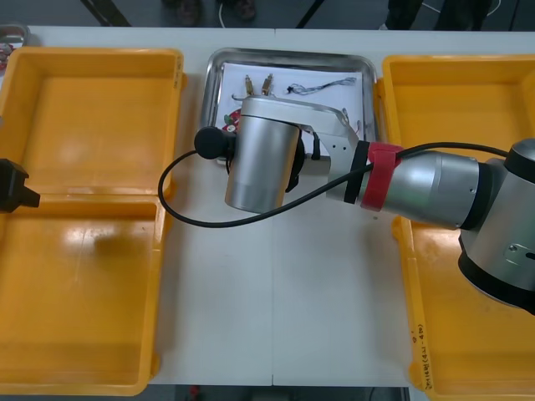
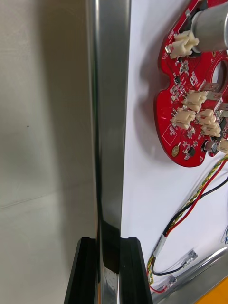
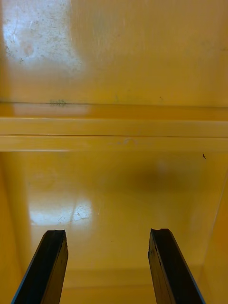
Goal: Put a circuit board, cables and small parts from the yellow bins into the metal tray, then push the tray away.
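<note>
Right gripper (image 2: pixel 108 242): at the near side of the tray (image 1: pixel 284 54), under the arm's wrist (image 1: pixel 259 154) in the front view, with the arm reaching in from the right across the table (image 1: pixel 276 301).
Right jaws: drawn close together, pinching one rim of the tray (image 2: pixel 111 118). The shiny rim runs up between the two black fingers (image 2: pixel 85 266) and fills the narrow gap between them. One finger stands on the table side of the rim, the other on the white inside.
Tray: between the yellow bins, near the far edge of the table, white inside.
Circuit board (image 2: pixel 183 114): round and red, lying flat on the white floor of the tray, just inside the pinched rim and farther along it than the fingers.
Red and yellow cable (image 2: pixel 190 205): twisted, lying in the tray between the board and the fingers, apart from the rim.
Small metal parts (image 1: pixel 248 83): two, side by side in the far part of the tray.
Thin cable (image 1: pixel 322 86): also in the far part of the tray, beside the metal parts.
Left gripper (image 1: pixel 12 185): at the left edge of the front view, over the wall between the two left bins (image 1: pixel 92 117).
Left jaws: spread wide (image 3: pixel 108 232), with nothing between them and the orange-looking bin floor (image 3: pixel 114 190) beyond.
</note>
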`<state>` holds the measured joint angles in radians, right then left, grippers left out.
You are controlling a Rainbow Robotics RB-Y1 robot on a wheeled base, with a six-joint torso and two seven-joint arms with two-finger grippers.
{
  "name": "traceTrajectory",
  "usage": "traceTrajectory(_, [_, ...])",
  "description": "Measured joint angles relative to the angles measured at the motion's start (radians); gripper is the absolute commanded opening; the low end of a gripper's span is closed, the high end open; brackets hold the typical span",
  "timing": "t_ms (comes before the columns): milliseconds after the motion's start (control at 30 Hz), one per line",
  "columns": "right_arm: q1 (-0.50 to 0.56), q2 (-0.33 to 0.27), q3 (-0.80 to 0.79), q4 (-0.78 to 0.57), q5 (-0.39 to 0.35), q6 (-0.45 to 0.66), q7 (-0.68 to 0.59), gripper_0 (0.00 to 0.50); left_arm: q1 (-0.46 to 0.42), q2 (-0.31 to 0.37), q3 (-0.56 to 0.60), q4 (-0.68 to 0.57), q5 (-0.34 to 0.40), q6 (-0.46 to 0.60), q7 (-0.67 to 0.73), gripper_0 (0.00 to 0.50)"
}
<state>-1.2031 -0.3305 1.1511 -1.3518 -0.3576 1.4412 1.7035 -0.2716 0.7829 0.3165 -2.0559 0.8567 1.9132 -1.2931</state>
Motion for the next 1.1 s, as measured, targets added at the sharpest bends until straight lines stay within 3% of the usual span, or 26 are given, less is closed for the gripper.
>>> traceTrajectory(767, [-0.032,0.034,0.0,0.132,0.0,-0.168,0.082,0.0,0.0,0.0,0.0,0.0,0.0,0.0,0.0,0.5])
traceTrajectory(1100, [-0.045,0.037,0.0,0.171,0.0,-0.188,0.111,0.0,0.0,0.0,0.0,0.0,0.0,0.0,0.0,0.5])
